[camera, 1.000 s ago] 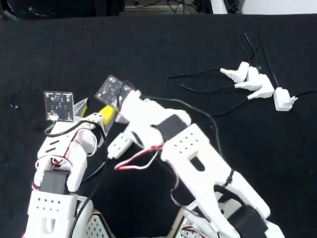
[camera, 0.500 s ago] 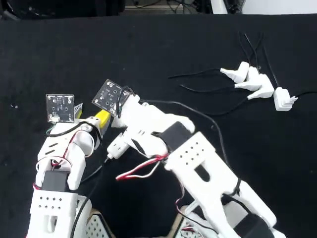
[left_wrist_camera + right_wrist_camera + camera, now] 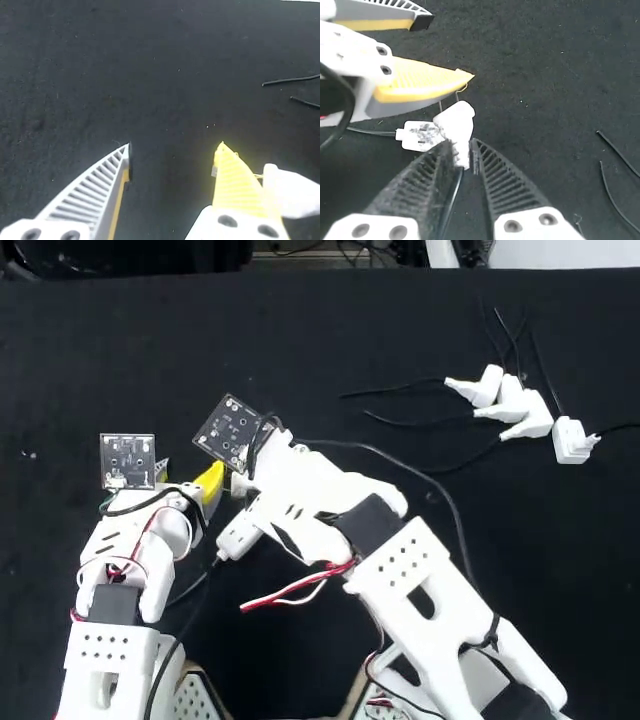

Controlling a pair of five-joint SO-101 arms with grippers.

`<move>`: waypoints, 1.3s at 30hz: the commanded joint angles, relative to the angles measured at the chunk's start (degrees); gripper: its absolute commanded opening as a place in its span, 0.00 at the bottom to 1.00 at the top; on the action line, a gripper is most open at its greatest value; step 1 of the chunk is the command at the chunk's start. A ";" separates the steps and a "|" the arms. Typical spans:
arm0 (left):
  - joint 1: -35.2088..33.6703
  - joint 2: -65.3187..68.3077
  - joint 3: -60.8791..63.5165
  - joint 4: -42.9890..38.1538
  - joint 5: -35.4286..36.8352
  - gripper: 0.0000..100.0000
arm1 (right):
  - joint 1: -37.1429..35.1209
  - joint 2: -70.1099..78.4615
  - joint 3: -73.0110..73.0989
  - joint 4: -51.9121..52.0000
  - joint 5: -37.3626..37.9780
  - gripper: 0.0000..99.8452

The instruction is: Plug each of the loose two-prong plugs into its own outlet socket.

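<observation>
While the right pincer (image 3: 462, 146) was clamped on a white plug (image 3: 456, 121), the left pincer (image 3: 173, 146) sat wide open, empty, alongside, probably ready to steady it.

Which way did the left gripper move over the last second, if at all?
Yes, slightly: in the high view the left gripper drew back toward its own base, measured against the unmoved loose plugs.

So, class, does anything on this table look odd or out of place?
Yes: the right gripper, shut on a plug, sits crowded close beside the open left gripper, far from the other plugs.
</observation>
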 commanded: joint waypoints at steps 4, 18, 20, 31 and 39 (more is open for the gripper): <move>2.42 -0.35 1.45 -0.79 0.00 0.27 | -3.60 -2.24 -4.35 -0.26 -2.29 0.01; -0.22 -0.35 2.77 -0.09 -0.09 0.27 | -3.60 -2.15 -3.65 0.70 -2.20 0.01; -2.51 -0.35 2.77 2.37 -0.09 0.27 | -2.46 -2.15 -1.63 2.29 -2.46 0.01; -3.74 -0.35 2.77 7.74 0.00 0.27 | -4.31 -2.07 24.40 -1.32 0.00 0.21; -3.91 -0.35 2.77 7.74 0.00 0.27 | -4.40 5.05 25.27 -5.89 -0.09 0.17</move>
